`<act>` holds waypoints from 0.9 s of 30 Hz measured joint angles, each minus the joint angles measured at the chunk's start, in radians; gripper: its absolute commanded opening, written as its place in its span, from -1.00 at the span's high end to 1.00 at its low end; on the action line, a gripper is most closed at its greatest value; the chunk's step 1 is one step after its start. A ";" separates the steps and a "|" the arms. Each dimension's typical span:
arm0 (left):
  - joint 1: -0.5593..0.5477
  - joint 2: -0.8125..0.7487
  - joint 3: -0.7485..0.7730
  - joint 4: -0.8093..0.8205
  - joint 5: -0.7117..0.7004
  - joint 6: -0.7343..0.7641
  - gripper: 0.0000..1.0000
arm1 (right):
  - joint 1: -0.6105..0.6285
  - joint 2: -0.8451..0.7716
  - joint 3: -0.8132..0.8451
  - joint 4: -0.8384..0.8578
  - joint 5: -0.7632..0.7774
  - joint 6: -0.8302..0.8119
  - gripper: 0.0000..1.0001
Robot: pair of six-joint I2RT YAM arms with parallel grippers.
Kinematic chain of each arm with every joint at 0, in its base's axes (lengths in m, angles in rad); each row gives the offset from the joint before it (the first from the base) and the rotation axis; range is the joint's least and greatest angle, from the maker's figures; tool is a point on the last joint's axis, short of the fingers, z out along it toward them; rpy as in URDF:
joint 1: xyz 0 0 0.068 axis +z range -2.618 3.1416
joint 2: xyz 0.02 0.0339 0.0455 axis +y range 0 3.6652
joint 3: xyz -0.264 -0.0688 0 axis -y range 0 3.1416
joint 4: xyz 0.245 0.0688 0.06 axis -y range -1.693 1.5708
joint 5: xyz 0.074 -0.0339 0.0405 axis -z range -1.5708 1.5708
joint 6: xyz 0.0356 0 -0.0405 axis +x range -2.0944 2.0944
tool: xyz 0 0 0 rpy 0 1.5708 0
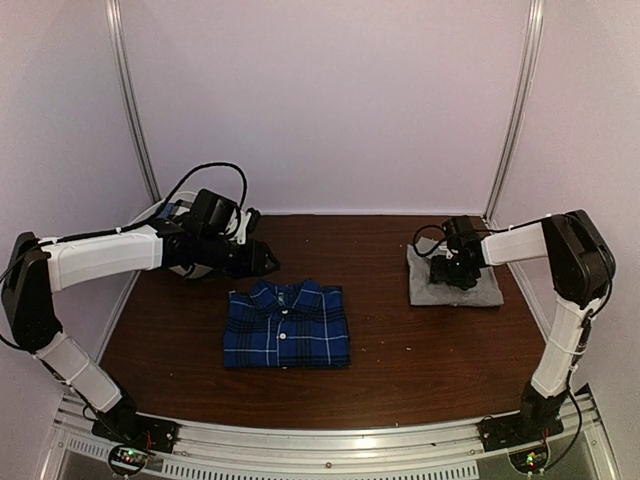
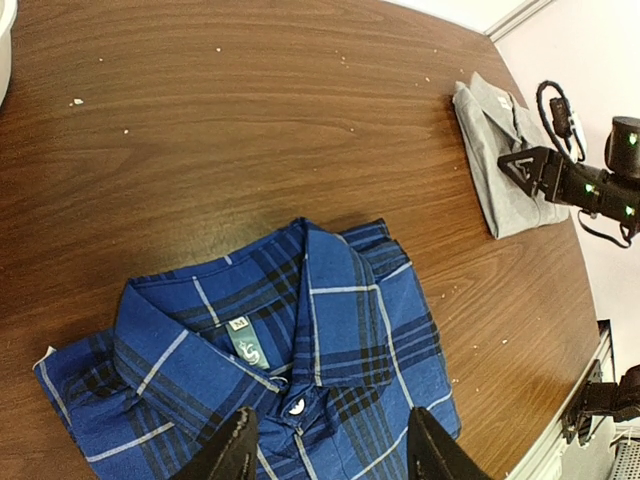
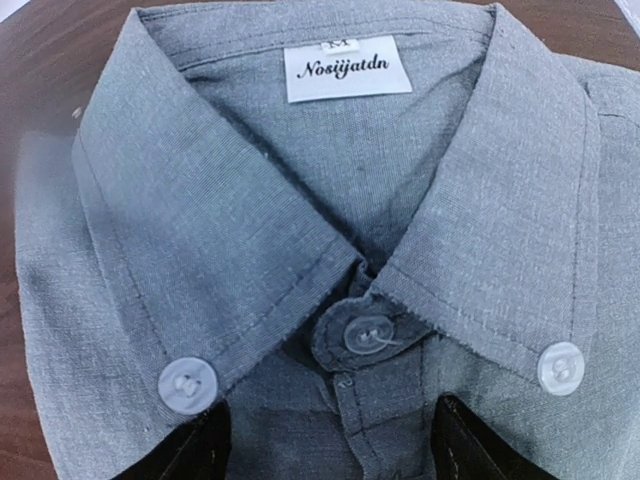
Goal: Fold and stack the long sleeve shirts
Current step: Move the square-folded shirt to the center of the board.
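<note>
right claw (image 3: 330, 455) spread, empty, low over the grey shirt (image 1: 485, 291) at the top view's right; i'd lift straight up, sparing its collar (image 3: 220, 220). left claw (image 2: 335, 455) also spread, empty, above the blue shirt (image 1: 287, 325) at centre.

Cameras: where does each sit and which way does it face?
Top external: above, behind the robot, looking down on table, left claw, right claw, blue plaid shirt, grey shirt.
Left wrist: over the blue plaid shirt's collar, facing down at the blue shirt; left claw's fingers at bottom.
Right wrist: close above the grey shirt's collar; right claw's fingers at bottom.
Shared: top and left wrist both show both shirts.
</note>
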 measured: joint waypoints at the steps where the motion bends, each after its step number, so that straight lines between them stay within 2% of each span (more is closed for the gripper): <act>1: 0.000 0.000 0.000 0.000 0.000 0.000 -0.04 | 0.021 -0.022 -0.030 0.006 -0.002 0.010 -0.42; 14: 0.000 0.001 -0.045 0.013 0.007 -0.002 -0.04 | 0.284 -0.197 -0.269 0.100 -0.006 0.191 -0.42; 20: 0.000 -0.003 -0.075 0.013 -0.003 -0.005 -0.04 | 0.326 -0.252 -0.321 0.100 -0.014 0.233 -0.43; 27: 0.017 -0.074 -0.150 -0.012 -0.067 -0.013 -0.05 | 0.336 -0.330 -0.311 -0.032 -0.028 0.230 -0.49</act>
